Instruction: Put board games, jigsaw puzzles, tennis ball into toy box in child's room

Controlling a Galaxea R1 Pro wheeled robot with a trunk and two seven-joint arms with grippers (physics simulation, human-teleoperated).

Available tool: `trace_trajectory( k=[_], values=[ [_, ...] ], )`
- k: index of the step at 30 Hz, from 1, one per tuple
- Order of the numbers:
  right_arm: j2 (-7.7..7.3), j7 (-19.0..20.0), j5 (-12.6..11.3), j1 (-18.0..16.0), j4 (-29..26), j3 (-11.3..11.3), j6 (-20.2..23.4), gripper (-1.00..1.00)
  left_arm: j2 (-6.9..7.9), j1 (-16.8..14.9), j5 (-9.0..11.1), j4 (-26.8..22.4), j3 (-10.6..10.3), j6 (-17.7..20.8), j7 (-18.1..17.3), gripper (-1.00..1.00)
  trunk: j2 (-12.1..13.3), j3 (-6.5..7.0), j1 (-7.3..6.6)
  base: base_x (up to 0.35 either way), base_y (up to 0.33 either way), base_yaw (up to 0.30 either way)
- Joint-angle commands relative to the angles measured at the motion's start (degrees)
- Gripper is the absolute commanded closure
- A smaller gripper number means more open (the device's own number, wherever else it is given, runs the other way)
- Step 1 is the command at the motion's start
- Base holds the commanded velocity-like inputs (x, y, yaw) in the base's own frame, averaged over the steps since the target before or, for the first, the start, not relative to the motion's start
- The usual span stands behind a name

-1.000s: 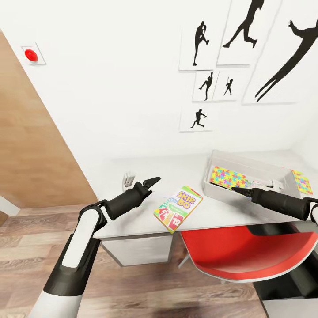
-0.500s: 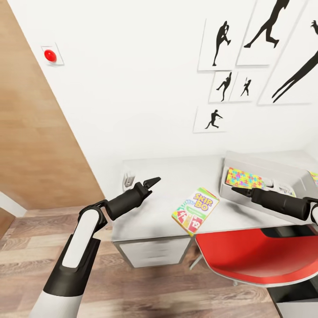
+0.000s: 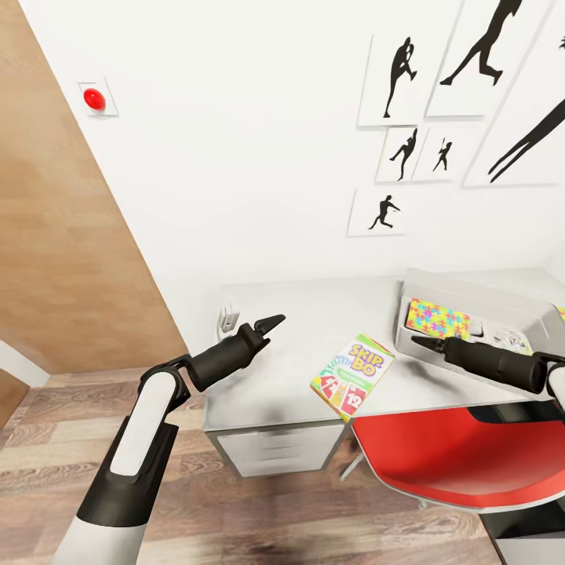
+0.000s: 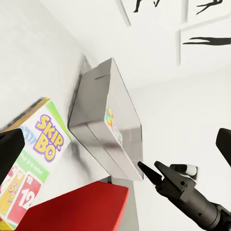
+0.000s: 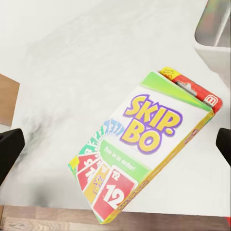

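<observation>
My view is swinging leftward, sliding the pale grey mottled tabletop (image 3: 314,314) rightward; nothing on it is moving. The green-yellow Skip-Bo card box (image 3: 352,377) is lying near the front edge, not yet in the shallow grey toy box (image 3: 439,289) holding a colourful jigsaw puzzle (image 3: 436,318). Both the left gripper (image 3: 271,322) and the right gripper (image 3: 416,341) are hanging empty, fingers apart. The bin's far end is running out of frame.

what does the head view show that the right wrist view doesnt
Head view alone: black silhouette posters, a red wall button, a red chair, wood-plank floor, and both arms, left gripper and right gripper.

Right wrist view alone: the "Fun is in order!" line printed on the box, legible.

Both: the green-yellow-red Skip-Bo box on the pale grey-white desk, beside the light grey bin.
</observation>
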Motion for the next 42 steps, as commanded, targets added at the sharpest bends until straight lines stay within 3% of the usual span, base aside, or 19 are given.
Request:
trace_trajectory(
  k=[1,18,29,36,42],
  values=[
    [0.1,0.01,0.56,-0.03,0.35,0.02,0.27,-1.0,-0.02,-0.05,0.6,-0.06,0.04,0.16,0.55,-1.0,-0.11,-0.1,0.03,0.003,0.012,0.0],
    [1.96,-2.9,0.46,-0.3,8.05,1.43,0.27,-1.0,-0.02,-0.01,0.55,-0.06,0.13,0.16,0.6,-1.0,-0.11,-0.1,0.03,0.001,0.003,0.0],
    [4.23,-3.11,0.45,-0.82,11.32,1.77,0.27,-1.0,-0.02,0.03,0.58,-0.06,0.15,0.16,0.6,-1.0,-0.11,-0.1,0.03,0.0,0.0,0.0],
    [6.78,-3.29,0.5,-0.93,12.02,1.72,0.27,-1.0,-0.02,0.03,0.59,-0.06,0.15,0.16,0.61,-1.0,-0.11,-0.1,0.03,0.0,0.0,0.0],
    [7.91,-4.42,0.5,-0.94,12.26,1.64,0.27,-1.0,-0.02,0.04,0.6,-0.01,0.15,0.16,0.63,-1.0,-0.11,-0.1,0.03,0.0,0.0,0.0]
  ],
)
